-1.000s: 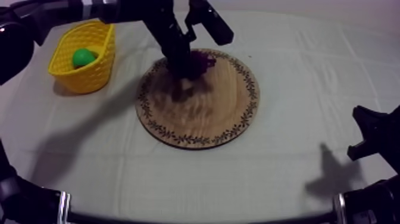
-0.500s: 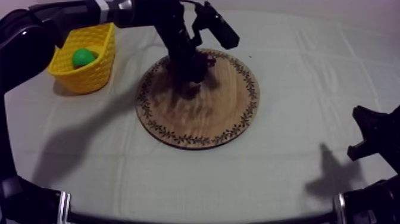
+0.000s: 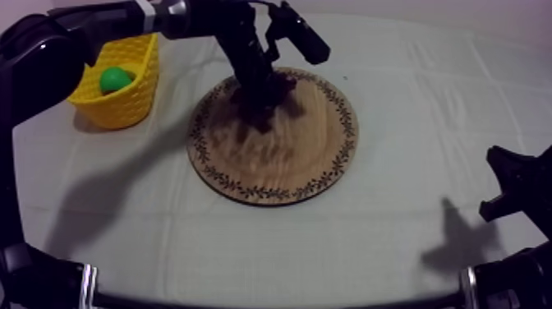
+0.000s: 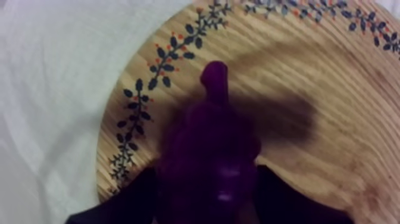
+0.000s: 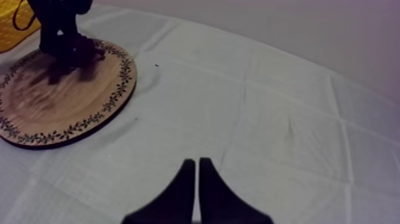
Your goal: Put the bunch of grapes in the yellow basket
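Clamping the bunch of grapes (image 4: 211, 149) from both sides on the wooden board (image 4: 333, 149), left gripper (image 4: 208, 196) looks set to lift toward the yellow basket (image 3: 131, 103). Clenched empty, right gripper (image 5: 196, 173) parks low over the bench (image 5: 286, 119), clear of the work.

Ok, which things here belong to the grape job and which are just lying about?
For the job: bunch of grapes, wooden board, yellow basket, left gripper at the grapes.
Just lying about: green toy fruit in the basket; right gripper, shut, away from the board.
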Robot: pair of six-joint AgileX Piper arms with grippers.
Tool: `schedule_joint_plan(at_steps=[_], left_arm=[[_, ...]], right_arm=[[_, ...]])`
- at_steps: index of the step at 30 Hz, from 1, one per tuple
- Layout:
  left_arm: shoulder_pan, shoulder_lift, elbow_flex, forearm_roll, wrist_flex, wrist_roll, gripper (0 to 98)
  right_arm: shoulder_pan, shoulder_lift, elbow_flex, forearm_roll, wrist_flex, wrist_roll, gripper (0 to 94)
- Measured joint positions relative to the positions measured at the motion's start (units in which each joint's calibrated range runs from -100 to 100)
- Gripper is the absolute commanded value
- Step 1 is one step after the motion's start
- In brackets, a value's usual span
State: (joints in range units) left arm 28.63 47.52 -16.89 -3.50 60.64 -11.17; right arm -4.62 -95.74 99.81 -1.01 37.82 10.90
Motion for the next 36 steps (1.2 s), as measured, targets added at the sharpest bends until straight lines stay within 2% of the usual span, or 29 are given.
schedule_joint_plan(at_steps=[5, 10, 23, 31, 36], left_arm=[[-0.1, -0.1, 0.0, 0.47, -0.3, -0.2, 42.6], [-0.1, -0.8, 0.7, 0.67, -1.3, -0.1, 37.4], [-2.3, -13.2, 8.2, 2.24, -1.5, -1.2, 34.9], [-5.4, -29.9, 22.4, 3.50, 0.7, -2.4, 32.6], [-8.2, -41.4, 33.4, 3.50, 4.6, -2.7, 35.0]], right_arm=[[0.0, 0.0, 0.0, 0.0, 0.0, 0.0, 0.4], [0.0, 0.0, 0.0, 0.0, 0.0, 0.0, 0.4], [0.0, 0.0, 0.0, 0.0, 0.0, 0.0, 0.4], [0.0, 0.0, 0.0, 0.0, 0.0, 0.0, 0.4], [0.0, 0.0, 0.0, 0.0, 0.0, 0.0, 0.4]])
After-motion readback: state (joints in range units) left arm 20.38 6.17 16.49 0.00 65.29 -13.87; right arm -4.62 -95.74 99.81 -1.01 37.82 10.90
